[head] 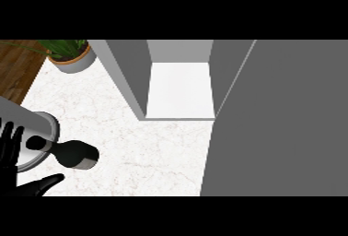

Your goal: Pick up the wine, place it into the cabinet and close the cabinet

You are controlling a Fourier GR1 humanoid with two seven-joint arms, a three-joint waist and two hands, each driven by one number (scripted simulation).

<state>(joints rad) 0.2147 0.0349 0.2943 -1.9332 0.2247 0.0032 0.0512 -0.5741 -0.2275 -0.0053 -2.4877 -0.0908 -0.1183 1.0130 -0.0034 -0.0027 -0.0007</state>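
While the tall grey cabinet (178, 78) stands open with its grey door (285, 120) swung out | dark wine bottle (76, 155) upright on white marble surface (136, 143), left of cabinet | left hand (17, 175) beside bottle, fingers (10, 143) straight, holding nothing | potted plant (70, 54) rear left.

Bright even light, cabinet (180, 87) floor glaring white – soft shadows, slight blur

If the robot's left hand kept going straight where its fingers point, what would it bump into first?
Probably nothing: the left hand points up along the picture's left edge, beside the grey canister. The wooden floor lies beyond, though depth is unclear.
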